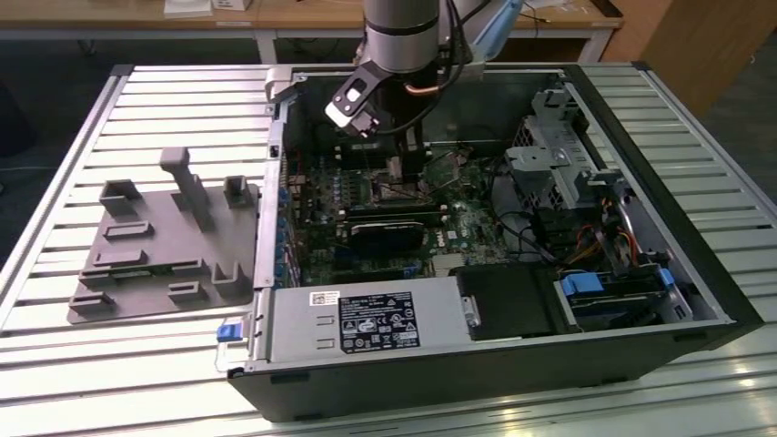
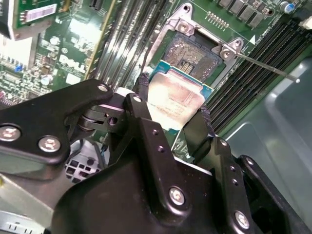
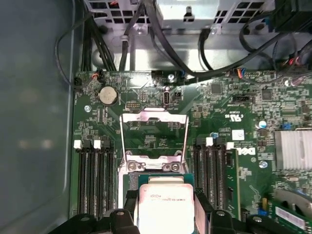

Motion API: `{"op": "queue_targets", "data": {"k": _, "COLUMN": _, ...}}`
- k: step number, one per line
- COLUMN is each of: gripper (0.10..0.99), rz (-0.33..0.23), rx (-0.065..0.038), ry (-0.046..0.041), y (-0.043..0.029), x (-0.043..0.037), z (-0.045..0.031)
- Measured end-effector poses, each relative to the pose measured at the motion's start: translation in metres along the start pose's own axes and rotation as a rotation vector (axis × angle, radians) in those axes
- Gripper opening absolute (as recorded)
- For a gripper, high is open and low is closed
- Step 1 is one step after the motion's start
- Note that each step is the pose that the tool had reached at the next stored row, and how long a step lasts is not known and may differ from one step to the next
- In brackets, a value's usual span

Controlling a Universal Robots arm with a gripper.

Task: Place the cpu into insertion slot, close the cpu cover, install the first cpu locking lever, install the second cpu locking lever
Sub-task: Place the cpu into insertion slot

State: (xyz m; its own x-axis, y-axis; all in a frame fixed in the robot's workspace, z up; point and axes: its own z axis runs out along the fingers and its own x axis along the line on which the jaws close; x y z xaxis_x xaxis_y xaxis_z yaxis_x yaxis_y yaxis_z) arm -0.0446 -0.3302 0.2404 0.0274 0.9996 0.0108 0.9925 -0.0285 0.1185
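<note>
Your end effector (image 2: 171, 105) grips the cpu (image 3: 165, 207) by two opposite edges, so it hangs level, close by the insertion slot (image 2: 195, 53) and not yet seated; the cpu cover (image 3: 154, 115) is swung open, leaving that slot free

Silver-grey chip (image 2: 178, 95), teal-rimmed; matt black gripper (image 2: 173, 103). Green circuit board (image 3: 229, 102), finely dotted; black memory slots (image 3: 95, 180) with white end clips (image 3: 77, 144); silvery cover frame (image 3: 153, 116); pale grey ribbed table (image 1: 182, 86); blue tab (image 1: 227, 332).
</note>
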Motion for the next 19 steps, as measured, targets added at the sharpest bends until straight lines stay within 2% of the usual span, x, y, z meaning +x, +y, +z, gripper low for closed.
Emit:
{"op": "queue_targets", "data": {"k": 7, "gripper": 0.537, "rz": 0.0, "rx": 0.0, "ry": -0.0001, "y": -0.0043, "x": 0.0045, "z": 0.0116}}
{"op": "queue_targets", "data": {"k": 19, "gripper": 0.537, "rz": -0.007, "rx": 0.0, "ry": 0.0007, "y": -0.0098, "x": 0.0047, "z": 0.0275}}
